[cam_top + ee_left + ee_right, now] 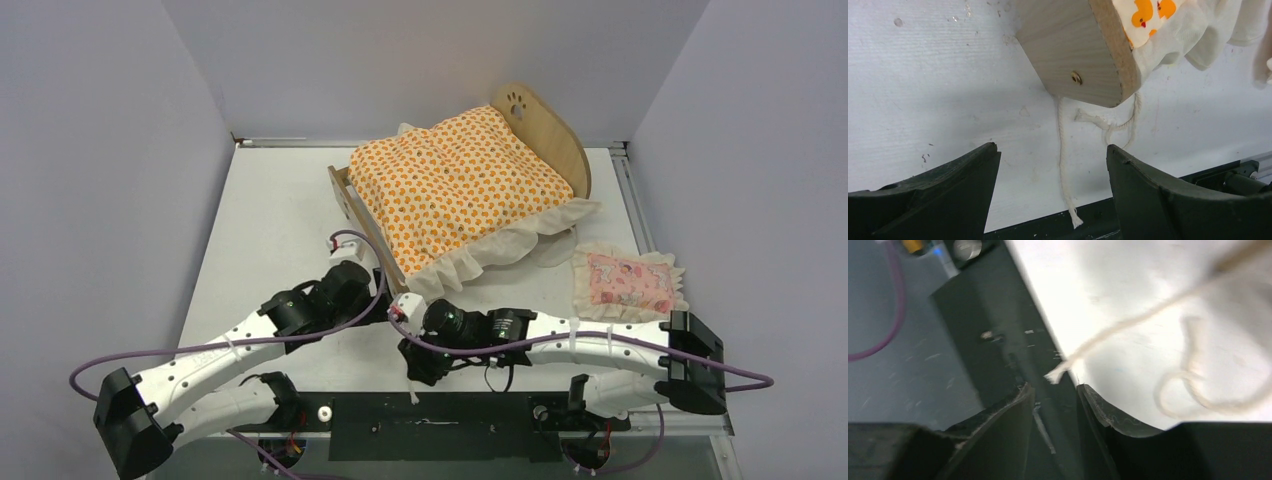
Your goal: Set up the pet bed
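One pet bed [545, 125], one mattress [455, 185], one pillow [625, 280]

We see the light plywood pet bed with arched headboard [560, 140] standing toward the back of the white counter [270, 220]. The orange-patterned ruffled mattress [455, 185] lies on it, and its frill hangs over the near and right sides. The small pink frilled pillow [627, 282] lies on the counter to the right of the bed, near the frill. The left gripper [1053, 165] is just before the bed's near corner. A white cotton cord [1063, 150] lies on the counter between them. The right gripper [1055, 395] is at the counter's near edge, just before the cord's end.
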`<state>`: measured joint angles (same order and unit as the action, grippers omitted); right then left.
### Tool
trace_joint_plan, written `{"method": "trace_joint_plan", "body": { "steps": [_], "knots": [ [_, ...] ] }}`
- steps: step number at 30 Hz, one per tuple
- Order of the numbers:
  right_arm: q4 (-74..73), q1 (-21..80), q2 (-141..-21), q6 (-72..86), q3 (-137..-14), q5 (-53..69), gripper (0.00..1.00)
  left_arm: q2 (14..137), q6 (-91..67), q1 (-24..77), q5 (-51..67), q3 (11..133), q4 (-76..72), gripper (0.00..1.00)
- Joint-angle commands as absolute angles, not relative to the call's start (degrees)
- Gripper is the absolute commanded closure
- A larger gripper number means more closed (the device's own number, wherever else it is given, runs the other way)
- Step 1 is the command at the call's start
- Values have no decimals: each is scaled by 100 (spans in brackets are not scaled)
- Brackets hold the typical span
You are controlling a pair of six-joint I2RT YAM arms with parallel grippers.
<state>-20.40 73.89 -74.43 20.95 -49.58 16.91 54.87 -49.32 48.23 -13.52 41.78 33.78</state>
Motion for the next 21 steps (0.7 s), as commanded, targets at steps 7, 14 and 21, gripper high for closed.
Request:
{"method": "trace_joint_plan", "body": {
  "steps": [7, 14, 21],
  "knots": [
    [-2692, 6639, -6638, 3515, -4167, -1778, 46, 6112, -6201, 5973, -2417, 4087, 3298, 24],
    [-2213, 6433, -7047, 3856, -3779, -1978, 49, 6438, -6381, 6126, -2619, 4061, 3340, 24],
    [-1733, 6267, -7606, 4638, -3655, -2421, 50, 6472, -6289, 6119, -2576, 4086, 3317, 24]
  ]
}}
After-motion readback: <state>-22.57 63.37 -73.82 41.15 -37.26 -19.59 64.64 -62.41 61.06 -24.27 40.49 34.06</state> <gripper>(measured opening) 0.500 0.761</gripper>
